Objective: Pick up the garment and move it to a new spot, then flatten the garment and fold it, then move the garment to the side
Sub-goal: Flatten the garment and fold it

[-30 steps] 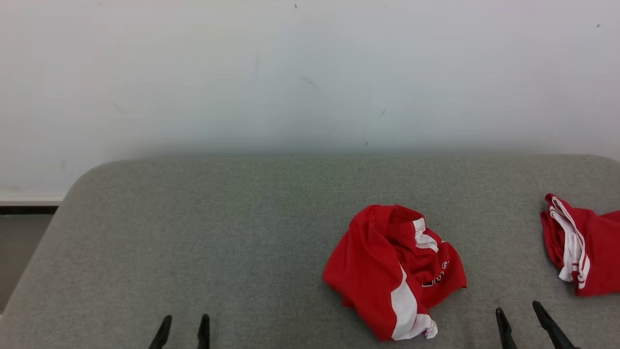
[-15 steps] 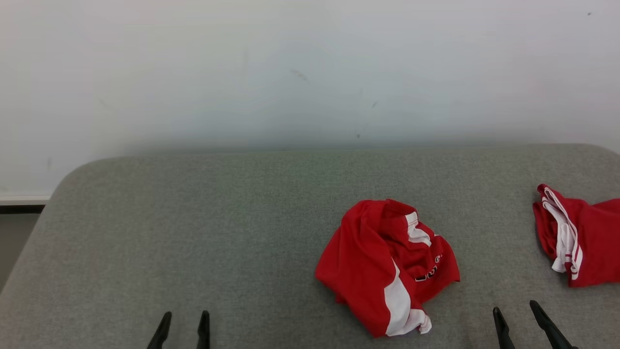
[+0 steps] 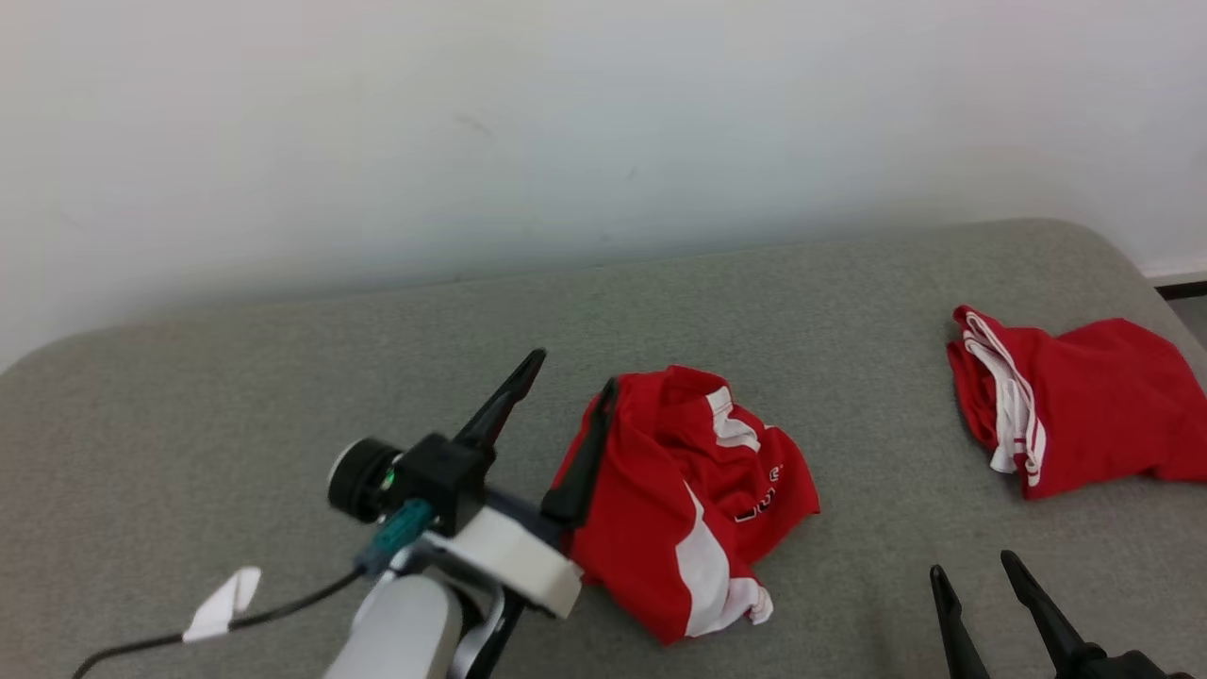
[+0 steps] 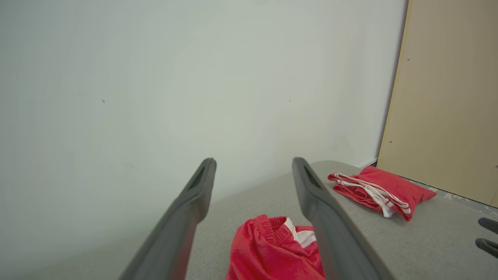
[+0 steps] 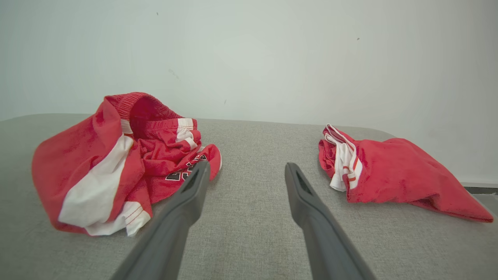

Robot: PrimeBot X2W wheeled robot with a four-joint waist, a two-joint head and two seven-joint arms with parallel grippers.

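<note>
Pick-up step. My left gripper (image 3: 575, 370), jaws spread, hangs at the left edge of the crumpled red-and-white fabric garment (image 3: 679, 500). Next: descend and pinch a fold. My right gripper (image 3: 971, 566) is spread and idle.

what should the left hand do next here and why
Probably lower the left hand a little and close it on the raised edge of the crumpled garment. Its jaws stand open with the bunched red fabric just below and between them in the left wrist view, and nothing is gripped yet, so the pick-up has not begun.
</note>
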